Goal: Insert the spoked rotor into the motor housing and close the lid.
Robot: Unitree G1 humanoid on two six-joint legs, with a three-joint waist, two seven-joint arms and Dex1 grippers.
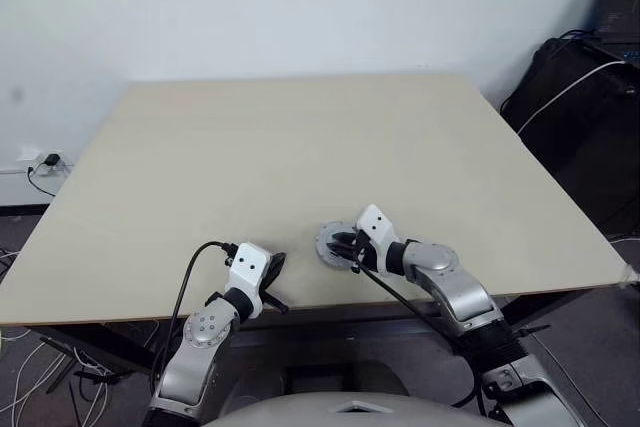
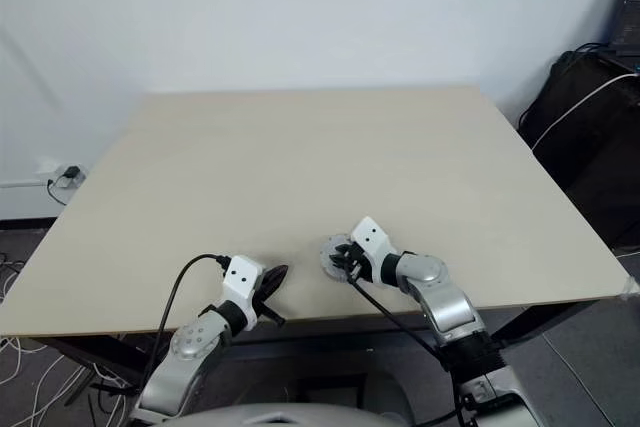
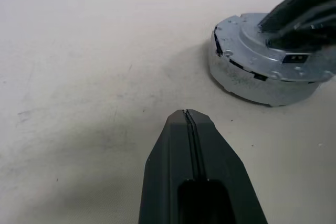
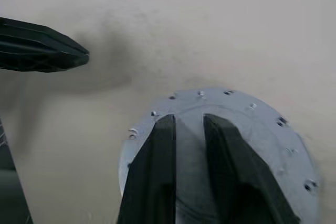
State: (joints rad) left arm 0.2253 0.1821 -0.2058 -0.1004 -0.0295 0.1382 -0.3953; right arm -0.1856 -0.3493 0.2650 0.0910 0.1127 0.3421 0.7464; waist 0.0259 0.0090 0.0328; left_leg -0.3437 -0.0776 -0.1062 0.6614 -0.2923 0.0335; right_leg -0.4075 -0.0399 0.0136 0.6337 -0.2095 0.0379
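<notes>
**Two tools beside a closed silver motor near the tabletop's front edge**

A wide pale tabletop (image 1: pixel 300 147) carries a single round silver-grey assembly close to the middle of its front edge. The lid (image 4: pixel 262 129), smooth face up and ringed with small screw holes, sits on top of the motor housing (image 3: pixel 247 80), whose silver side wall rests flat on the tabletop. The right tool (image 1: pixel 343 245) rests on the lid's top, its two black fingers (image 4: pixel 157 171) narrowed to a slim gap, gripping nothing visible. The left tool (image 1: pixel 274 267) sits just beside the housing, nearer the front edge, fingers pressed fully together and empty.
</notes>
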